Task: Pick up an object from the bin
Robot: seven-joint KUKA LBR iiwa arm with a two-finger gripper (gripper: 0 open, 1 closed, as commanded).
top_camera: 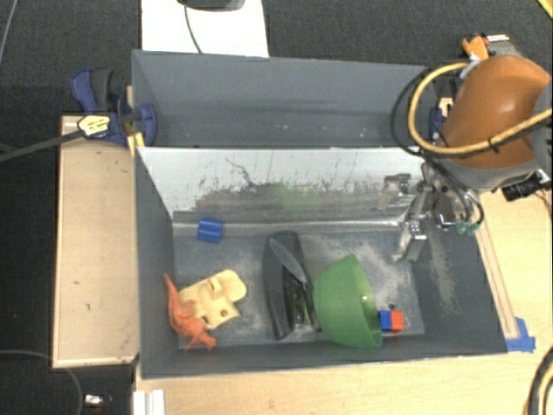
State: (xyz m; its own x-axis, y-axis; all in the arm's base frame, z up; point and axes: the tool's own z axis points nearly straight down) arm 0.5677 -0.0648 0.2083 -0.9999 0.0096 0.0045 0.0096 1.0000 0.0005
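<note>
Gripper (413, 247): up-right of the green bowl (344, 305), over bare bin floor (449, 292); opening cannot be told, nothing seen held.
Bowl: tipped sideways, black case (285, 285) just beside its left; judged light, stiff, slick; rim is best pinched.

Wrist of the arm, capped by a rounded, glossy orange cover (494, 111) and ringed by a looping yellow cable (421, 93) and a black cable (398, 115). Beneath it is a silver-grey metal claw (411, 242), with a small green fitting (467, 227) near its base.
</note>
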